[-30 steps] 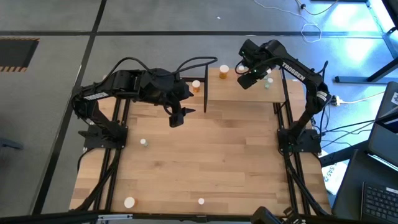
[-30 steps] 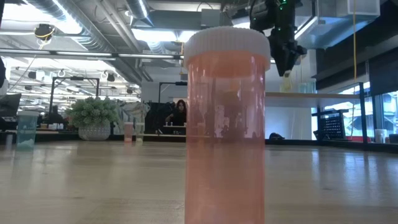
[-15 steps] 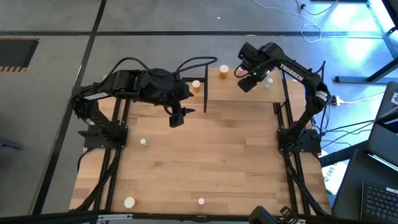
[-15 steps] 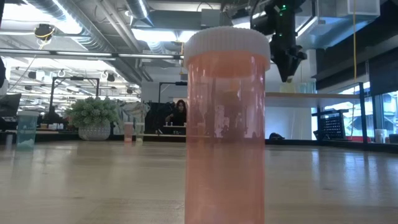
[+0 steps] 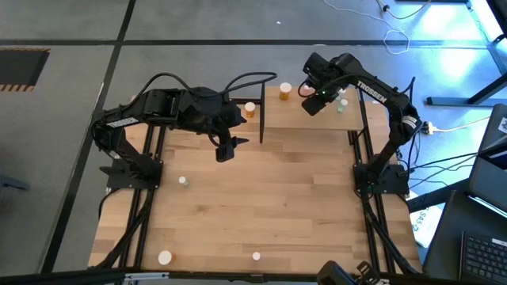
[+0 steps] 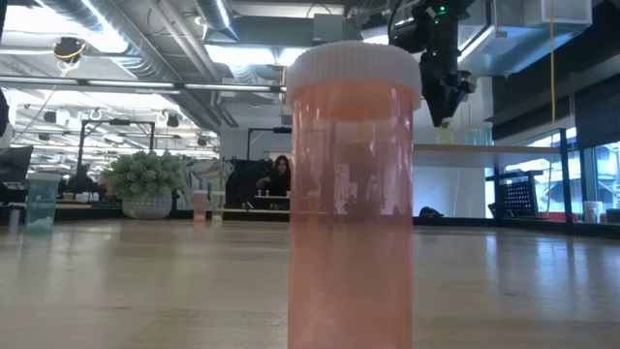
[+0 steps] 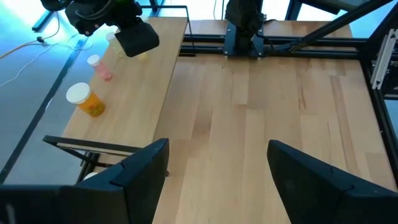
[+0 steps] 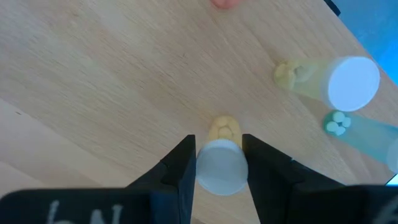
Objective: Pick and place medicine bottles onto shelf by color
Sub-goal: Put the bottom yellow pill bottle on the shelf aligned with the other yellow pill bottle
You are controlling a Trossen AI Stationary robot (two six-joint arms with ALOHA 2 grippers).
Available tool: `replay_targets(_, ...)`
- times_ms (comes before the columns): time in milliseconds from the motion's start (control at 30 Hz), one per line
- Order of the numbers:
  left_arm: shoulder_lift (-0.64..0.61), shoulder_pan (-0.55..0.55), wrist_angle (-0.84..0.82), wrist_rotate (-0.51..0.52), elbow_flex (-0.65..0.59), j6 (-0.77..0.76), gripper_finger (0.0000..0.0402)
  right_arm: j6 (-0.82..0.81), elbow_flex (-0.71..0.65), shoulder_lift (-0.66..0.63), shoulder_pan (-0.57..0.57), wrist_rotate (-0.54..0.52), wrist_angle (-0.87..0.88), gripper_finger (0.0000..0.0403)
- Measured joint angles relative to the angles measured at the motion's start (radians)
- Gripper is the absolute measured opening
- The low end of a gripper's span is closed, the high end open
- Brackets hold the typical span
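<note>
My right gripper [image 5: 314,103] hangs over the shelf [image 5: 317,123] at the table's far right and is shut on a yellowish bottle [image 8: 217,168] with a pale cap. On the shelf board stand an orange bottle [image 5: 285,91], a pink one [image 7: 99,67], another yellowish one [image 8: 329,84] and a green one [image 8: 367,134]. My left gripper [image 5: 225,150] waits open above the table's middle, touching nothing. A further orange bottle [image 5: 249,108] stands just left of the shelf. My right gripper pinches the yellowish bottle at its pale cap [image 8: 219,177], one finger [image 8: 183,162] on either side, coming from above and pointing down. The bottle stays upright, its pill-filled base [image 8: 224,129] at the shelf board; whether it rests there or hangs just above, I cannot tell.
Small bottles stand loose on the tabletop [image 5: 183,180] [image 5: 165,257], and a pink-orange one [image 6: 354,194] stands right before the low camera. Thin black shelf posts [image 5: 262,119] rise at the shelf's left side. A laptop [image 5: 483,245] lies off the table's right.
My right gripper, with the yellowish bottle, has sunk a little toward the shelf board and then eased up slightly, staying over the same spot. My left arm has kept still.
</note>
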State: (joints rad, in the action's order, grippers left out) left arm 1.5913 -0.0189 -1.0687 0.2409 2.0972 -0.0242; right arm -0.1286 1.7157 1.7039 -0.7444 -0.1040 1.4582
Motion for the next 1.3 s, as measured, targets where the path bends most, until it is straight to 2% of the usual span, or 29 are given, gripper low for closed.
replay_targets(467,0.0,0.0,0.0,0.0,0.0,0.0,0.0268,0.036,0.0,0.0,-0.001,-0.003,0.005,0.0139)
replay_targets(633,0.0,0.0,0.0,0.0,0.0,-0.001,0.0268,0.058,0.0,0.0,-0.001,-0.053,0.004,0.0139)
replay_targets(1133,0.0,0.0,0.0,0.0,0.0,-0.001,0.0268,0.061,0.0,0.0,-0.001,-0.016,0.005,0.0129)
replay_targets(1300,0.0,0.0,0.0,0.0,0.0,-0.001,0.0268,0.059,0.0,0.0,-0.001,-0.015,0.005,0.0144)
